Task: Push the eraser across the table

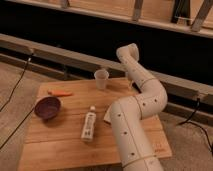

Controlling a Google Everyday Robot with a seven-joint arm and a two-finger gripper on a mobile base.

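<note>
Camera view, fingers [129,82] near cup [101,79], over table [60,136]

The tabletop [65,145] is built of matt, light-brown wooden planks. The arm [131,125] is clad in smooth, satin white shells. The cup [101,78] is rendered as pale translucent plastic, the bowl [47,107] as smooth purple. The jaws, at the tabletop's far edge beside the cup, are mostly hidden.

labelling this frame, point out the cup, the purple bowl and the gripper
cup [101,78], camera view, side wall
purple bowl [47,106], camera view, inner hollow
gripper [129,82], camera view, lower tip, beside the cup
</note>
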